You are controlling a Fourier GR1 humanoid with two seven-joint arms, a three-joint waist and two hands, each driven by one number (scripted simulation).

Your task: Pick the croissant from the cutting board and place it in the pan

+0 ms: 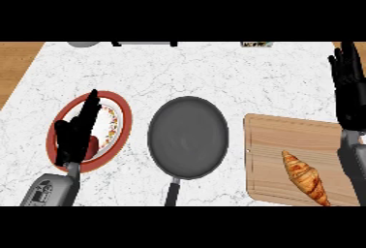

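A golden-brown croissant [306, 178] lies on the wooden cutting board [279, 135] at the lower right. To the board's left sits an empty dark grey pan [188, 137], its handle pointing toward the view's lower edge. My right hand [350, 92] hangs at the right edge, above and beyond the croissant, fingers straight and holding nothing. Over at the left my left hand [77, 133] stays open with fingers straight, lying across a plate.
A red-rimmed patterned plate [118, 118] lies under my left hand on the white marble counter [214, 72]. Small objects show along the counter's far edge [256, 44]. Wooden surface [14, 63] borders the counter at the left.
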